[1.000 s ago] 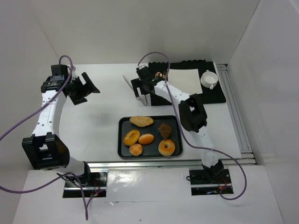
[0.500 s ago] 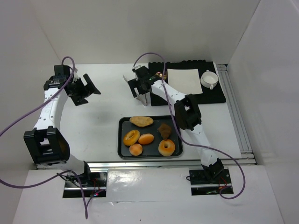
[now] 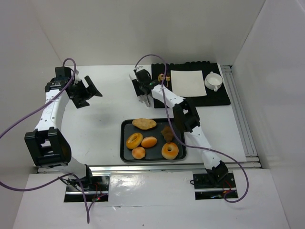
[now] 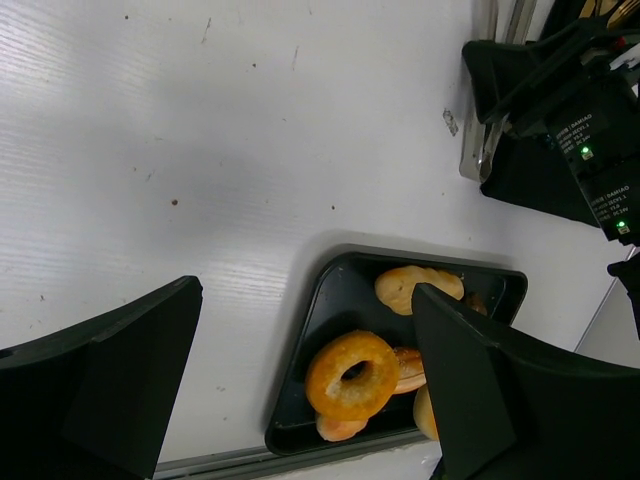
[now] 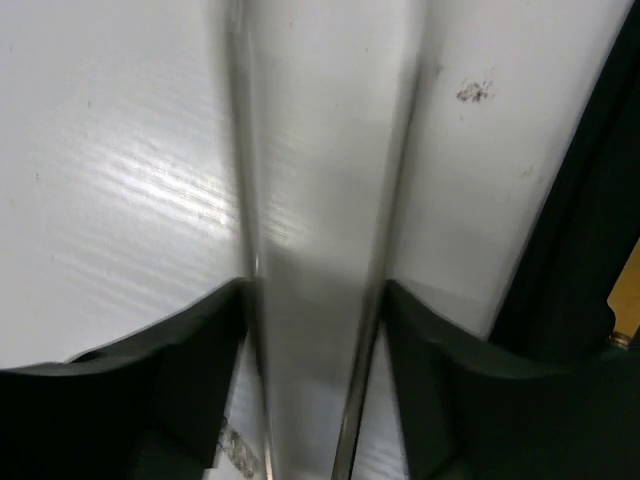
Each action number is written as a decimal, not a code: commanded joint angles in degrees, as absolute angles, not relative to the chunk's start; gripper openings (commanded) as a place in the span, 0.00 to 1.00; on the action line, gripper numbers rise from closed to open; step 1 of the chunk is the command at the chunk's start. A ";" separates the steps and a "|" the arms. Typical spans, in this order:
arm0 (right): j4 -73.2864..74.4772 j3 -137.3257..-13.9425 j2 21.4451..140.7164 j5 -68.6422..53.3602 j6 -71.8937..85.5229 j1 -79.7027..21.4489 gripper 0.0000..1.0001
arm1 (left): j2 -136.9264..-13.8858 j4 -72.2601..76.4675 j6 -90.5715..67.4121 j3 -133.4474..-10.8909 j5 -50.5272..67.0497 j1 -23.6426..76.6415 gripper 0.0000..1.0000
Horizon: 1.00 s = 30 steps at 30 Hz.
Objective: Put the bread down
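My left gripper hangs over the bench towards its far left corner, jaws spread wide with nothing between them. Midway along the near edge sits the dark tray. The bread lies in the tray's middle, just beside a ring donut on its left, with a brown piece to its right and a paler bun closer to the near edge. My right gripper is over the middle of the far side, jaws pressed onto metal tongs that lie flat on the white surface. In the far right corner lies a black mat bearing a cup.
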<state>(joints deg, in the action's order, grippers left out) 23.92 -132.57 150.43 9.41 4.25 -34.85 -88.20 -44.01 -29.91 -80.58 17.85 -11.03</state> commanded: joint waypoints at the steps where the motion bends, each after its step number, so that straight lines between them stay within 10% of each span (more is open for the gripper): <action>1: 21.97 -136.31 153.54 13.01 3.52 -35.07 0.59 | -87.10 -42.19 -28.13 -79.64 17.93 -11.34 1.00; 4: 21.97 -136.32 151.71 14.15 3.52 -36.20 0.35 | -87.10 -42.19 -28.12 -79.63 17.93 -11.34 1.00; 8: 20.74 -135.79 144.96 13.01 3.52 -37.27 0.26 | -87.10 -42.19 -28.12 -79.63 18.46 -11.34 1.00; 30: 48.68 -69.97 70.86 -1.14 29.87 -49.37 0.35 | -82.18 -42.19 -28.12 -78.49 21.36 -11.34 1.00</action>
